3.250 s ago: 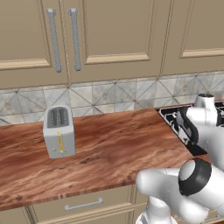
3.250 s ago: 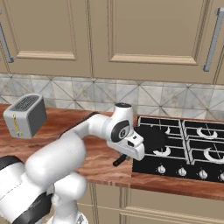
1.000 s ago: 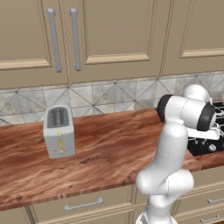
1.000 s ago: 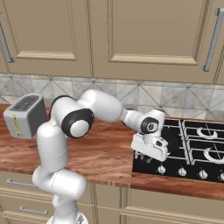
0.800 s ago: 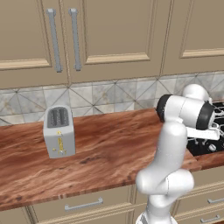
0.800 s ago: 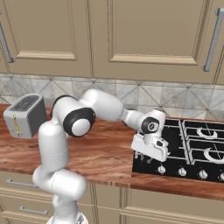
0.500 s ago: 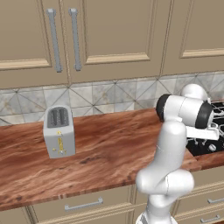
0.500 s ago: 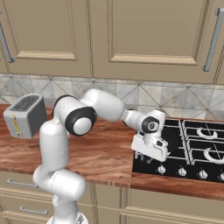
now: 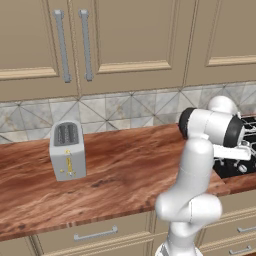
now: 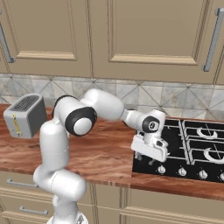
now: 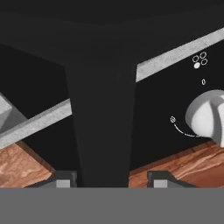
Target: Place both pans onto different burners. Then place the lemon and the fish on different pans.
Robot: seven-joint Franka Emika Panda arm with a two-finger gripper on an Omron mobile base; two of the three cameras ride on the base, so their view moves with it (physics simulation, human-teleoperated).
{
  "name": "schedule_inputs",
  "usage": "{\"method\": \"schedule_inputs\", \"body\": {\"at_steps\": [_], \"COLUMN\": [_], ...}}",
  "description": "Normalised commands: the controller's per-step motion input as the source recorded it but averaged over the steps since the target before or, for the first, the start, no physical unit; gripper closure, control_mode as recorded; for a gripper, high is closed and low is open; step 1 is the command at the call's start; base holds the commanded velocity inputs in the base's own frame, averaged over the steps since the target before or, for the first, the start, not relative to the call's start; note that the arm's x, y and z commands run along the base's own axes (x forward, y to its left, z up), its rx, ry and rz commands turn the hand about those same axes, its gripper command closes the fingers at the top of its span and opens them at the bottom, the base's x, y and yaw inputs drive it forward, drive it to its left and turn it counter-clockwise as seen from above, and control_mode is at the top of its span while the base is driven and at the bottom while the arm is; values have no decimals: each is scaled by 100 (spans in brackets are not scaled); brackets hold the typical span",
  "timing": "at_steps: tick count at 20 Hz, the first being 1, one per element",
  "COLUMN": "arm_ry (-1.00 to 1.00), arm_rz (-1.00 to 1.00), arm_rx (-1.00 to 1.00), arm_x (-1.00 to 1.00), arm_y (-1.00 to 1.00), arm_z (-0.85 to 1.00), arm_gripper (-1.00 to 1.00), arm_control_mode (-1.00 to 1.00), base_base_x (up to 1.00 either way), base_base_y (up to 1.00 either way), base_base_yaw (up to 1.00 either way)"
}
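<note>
A: Hand view, item 1?
B: Pan handle [image 11: 103,127], black, running from 12 to 6 o'clock, ending between the 2 fingers [image 11: 63,178]. Fingers stand apart on either side of it; contact cannot be told.

A: Item 2?
B: Hob [image 10: 192,144], black, 4 burners [image 10: 209,154] under wire grates; 1 silver knob [image 11: 208,116] at 3 o'clock in the hand view.

A: Right base view?
B: Gripper [image 10: 150,151] low over the hob's front left corner. Toaster [image 10: 25,115] at 9 o'clock on the wooden worktop [image 10: 100,153].
</note>
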Motion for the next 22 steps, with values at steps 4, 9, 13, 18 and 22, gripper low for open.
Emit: {"method": "schedule_inputs", "body": {"at_steps": [4, 9, 13, 18, 22], "arm_ry": [0, -6, -10, -16, -19], "arm_rz": [0, 3, 7, 7, 8], "arm_rx": [1, 0, 2, 1, 0], "arm_x": [-28, -20, -20, -44, -57], "arm_y": [-7, -1, 0, 13, 35], "arm_z": [11, 38, 66, 38, 26], "arm_gripper": [-100, -100, -100, -100, -100], "arm_control_mode": [-100, -100, -100, -100, -100], "base_base_x": [0, 0, 0, 0, 0], "base_base_y": [0, 0, 0, 0, 0], "base_base_yaw": [0, 0, 0, 0, 0]}}
